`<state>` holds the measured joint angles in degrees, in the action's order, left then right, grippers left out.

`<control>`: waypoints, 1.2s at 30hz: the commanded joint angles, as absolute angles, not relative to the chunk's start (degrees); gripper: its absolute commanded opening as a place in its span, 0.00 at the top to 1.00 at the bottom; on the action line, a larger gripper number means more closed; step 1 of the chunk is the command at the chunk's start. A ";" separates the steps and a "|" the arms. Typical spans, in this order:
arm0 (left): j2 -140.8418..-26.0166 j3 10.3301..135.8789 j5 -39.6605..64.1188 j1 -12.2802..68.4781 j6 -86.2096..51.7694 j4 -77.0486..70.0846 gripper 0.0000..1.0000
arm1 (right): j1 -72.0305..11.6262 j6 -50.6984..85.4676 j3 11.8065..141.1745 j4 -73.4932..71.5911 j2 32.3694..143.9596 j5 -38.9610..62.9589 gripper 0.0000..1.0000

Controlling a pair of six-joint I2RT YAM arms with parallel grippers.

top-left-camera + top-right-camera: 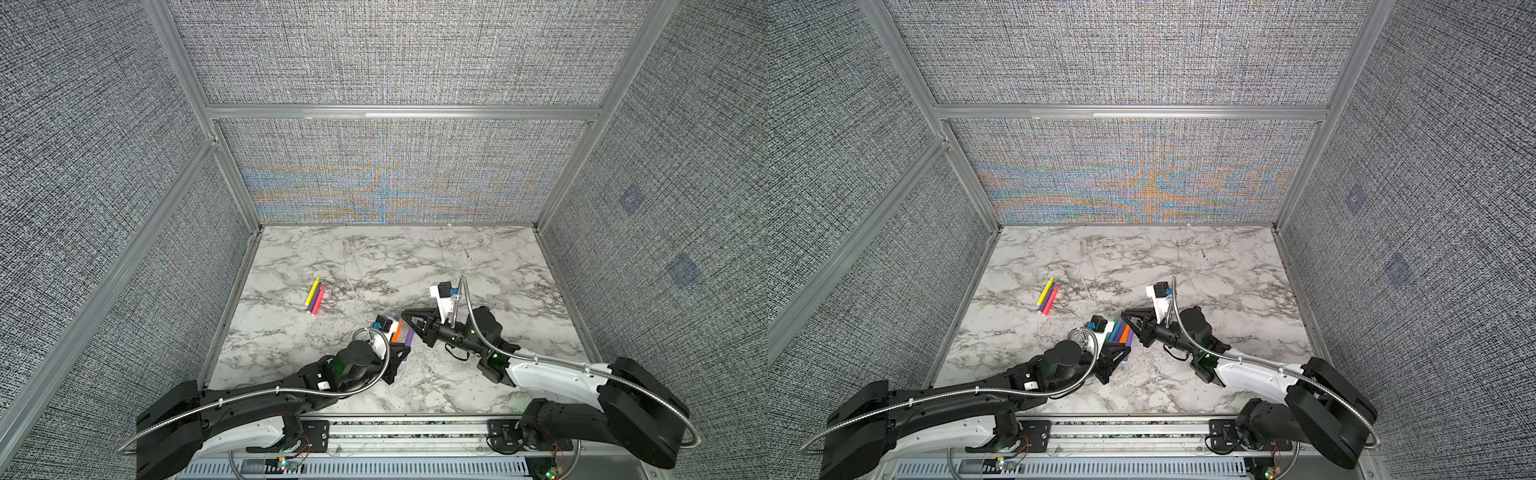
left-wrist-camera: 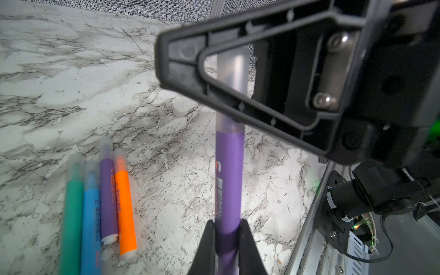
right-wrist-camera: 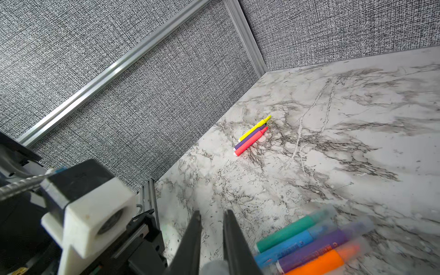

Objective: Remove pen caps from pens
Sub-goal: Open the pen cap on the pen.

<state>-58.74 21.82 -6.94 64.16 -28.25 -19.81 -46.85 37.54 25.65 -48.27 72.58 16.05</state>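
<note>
While your left end effector (image 2: 225,228) is clamping the lower barrel of a purple pen (image 2: 229,171) and lifting it clear of the table (image 1: 415,257), your right end effector (image 3: 212,212) is closing its fingers on that pen's clear cap (image 2: 232,71) at the far end. In the left wrist view the cap's rim is sitting flush against the purple barrel, so I am judging that this pull is not yet made: both grips are set, nothing is separating.

You are looking at roughly the middle of the job. Three pens (image 1: 316,297), yellow, purple and red-pink, are lying side by side well apart from the arms, towards the table's left edge, and their pointed tips are showing bare, so those are counting as done. Four pens (image 2: 100,202), green, blue, purple and orange, are lying touching in a row just beside the held one, and each is wearing a cloudy cap over its tip. That is leaving you five caps: the one you are gripping, then those four.

Where the removed caps are lying I am not making out; they are too faint against the marble.
</note>
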 commanded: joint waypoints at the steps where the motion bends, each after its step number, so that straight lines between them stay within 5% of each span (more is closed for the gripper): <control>1: -58.75 21.46 -7.45 64.16 -26.96 -23.84 0.72 | -48.10 34.45 26.95 -47.23 72.56 15.12 1.00; 5: -58.71 22.22 -7.60 64.16 -25.64 -24.48 0.62 | -49.89 33.35 28.12 -46.22 73.32 14.68 1.00; 10: -58.27 23.23 -7.69 64.16 -24.53 -24.77 0.61 | -51.43 32.34 29.57 -44.78 74.08 14.39 1.00; 28: -62.70 22.99 -9.09 64.08 -25.06 -25.15 1.00 | -52.51 30.68 31.48 -40.61 70.32 12.16 1.00; 36: -63.21 20.99 -9.10 64.09 -25.86 -26.21 1.00 | -52.56 27.71 36.96 -32.70 65.18 8.78 1.00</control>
